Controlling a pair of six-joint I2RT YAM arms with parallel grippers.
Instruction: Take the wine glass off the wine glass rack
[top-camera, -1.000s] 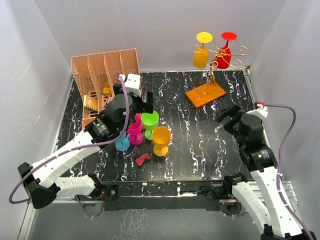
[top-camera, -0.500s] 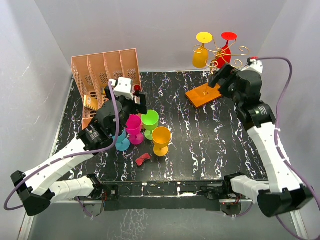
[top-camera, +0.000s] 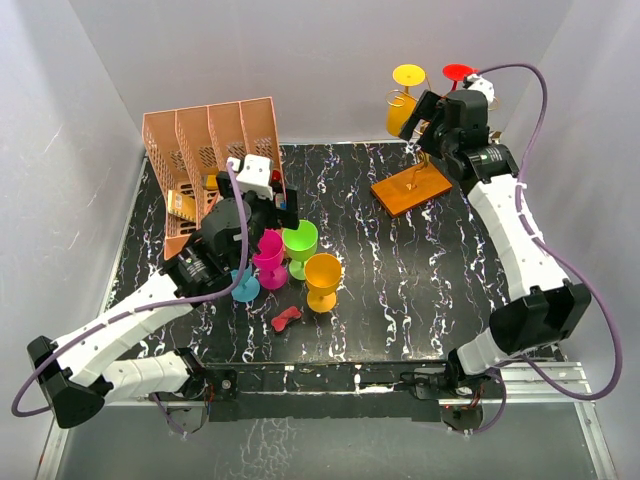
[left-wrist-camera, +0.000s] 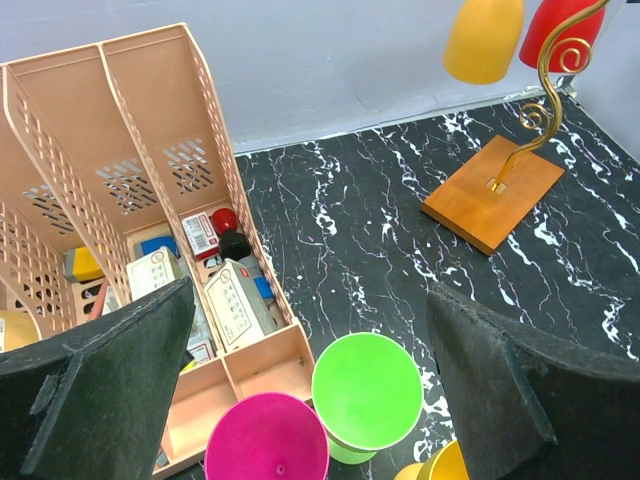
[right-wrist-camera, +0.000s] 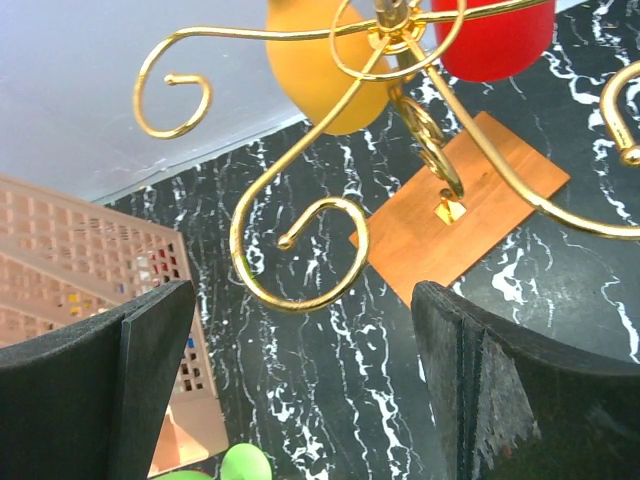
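Our right gripper stood wide open and empty. The wine glass rack was directly ahead, with its yellow wine glass and red wine glass hanging just above. We feared a finger catching the rack's wire and tipping it.

Glossy gold wire rack, smooth wooden base

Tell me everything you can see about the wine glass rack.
The wine glass rack is thin gold wire: an upright stem, curled spiral arms on top, fixed in a flat orange-brown wooden base. It stands at the far right of the black marbled table. A yellow glass and a red glass hang upside down from it.
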